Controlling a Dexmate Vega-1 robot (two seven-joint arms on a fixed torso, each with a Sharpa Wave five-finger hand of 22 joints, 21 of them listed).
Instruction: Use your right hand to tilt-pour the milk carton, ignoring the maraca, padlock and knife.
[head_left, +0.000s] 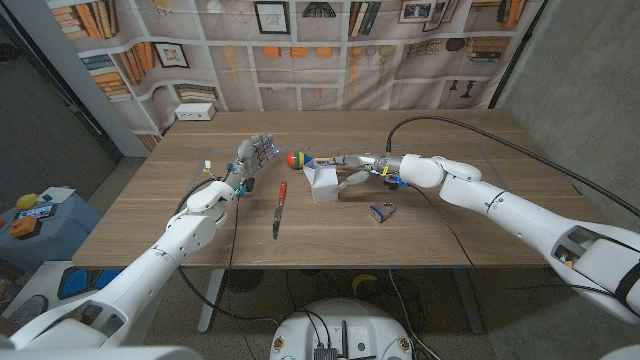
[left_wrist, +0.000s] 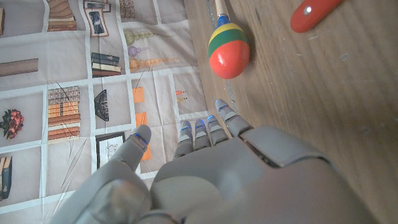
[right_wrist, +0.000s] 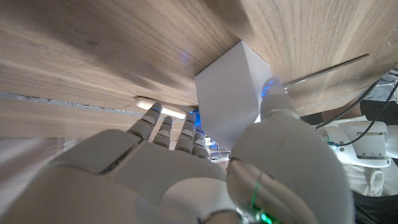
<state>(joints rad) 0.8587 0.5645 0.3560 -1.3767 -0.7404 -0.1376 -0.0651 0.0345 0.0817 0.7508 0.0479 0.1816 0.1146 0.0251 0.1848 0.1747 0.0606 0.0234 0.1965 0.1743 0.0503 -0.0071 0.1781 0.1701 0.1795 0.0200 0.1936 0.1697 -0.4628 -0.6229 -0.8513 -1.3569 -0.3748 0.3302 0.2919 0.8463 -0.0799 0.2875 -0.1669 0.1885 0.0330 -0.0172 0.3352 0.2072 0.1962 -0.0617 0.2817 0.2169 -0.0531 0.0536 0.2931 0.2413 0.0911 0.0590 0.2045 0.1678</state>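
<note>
The white milk carton (head_left: 322, 181) is on the table's middle, leaning toward the robot's left. My right hand (head_left: 357, 172) is open around it from the right side. In the right wrist view the carton (right_wrist: 229, 99) sits between my thumb (right_wrist: 289, 155) and my fingers (right_wrist: 166, 129). My left hand (head_left: 254, 155) is raised off the table to the left, fingers apart and holding nothing; in its own wrist view the left hand (left_wrist: 236, 180) points past the maraca (left_wrist: 229, 53).
The striped maraca (head_left: 296, 159) lies just behind the carton. A red-handled knife (head_left: 280, 200) lies left of the carton, its handle (left_wrist: 314, 12) near the maraca. A padlock (head_left: 381, 211) sits in front of my right forearm. A white box (head_left: 195, 111) rests at the far left edge.
</note>
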